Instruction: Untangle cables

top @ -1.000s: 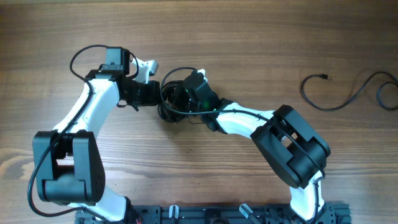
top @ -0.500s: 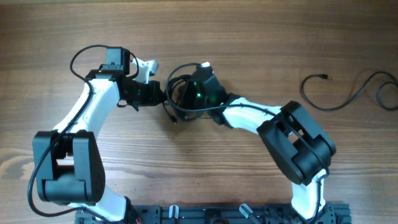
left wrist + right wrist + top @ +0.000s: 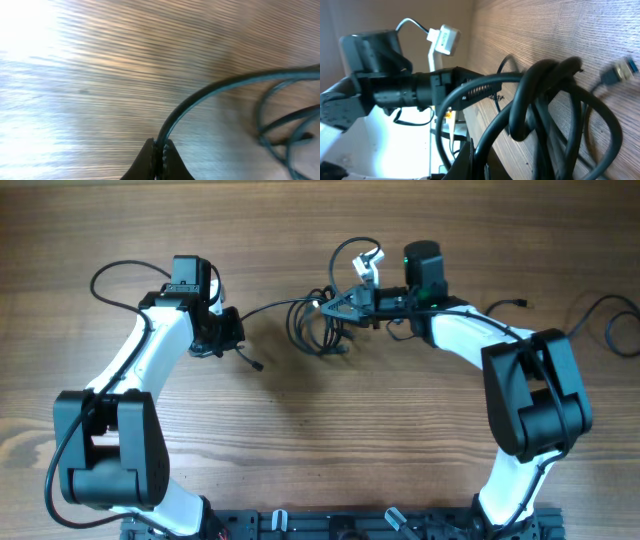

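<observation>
Stretching from left jaws, black cable (image 3: 266, 308) meets tangle (image 3: 318, 330) in right jaws.

overhead: even, sharp, soft shadows | left wrist: motion-blurred, glare upper left | right wrist: backlit, overexposed left

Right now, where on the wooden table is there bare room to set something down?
Bare wooden table lies between the black cable tangle and the near edge, and top-left above the left arm. It is crowded between the left gripper and right gripper, which stretch the tangle, and at the far right, by a loose black cable.
</observation>
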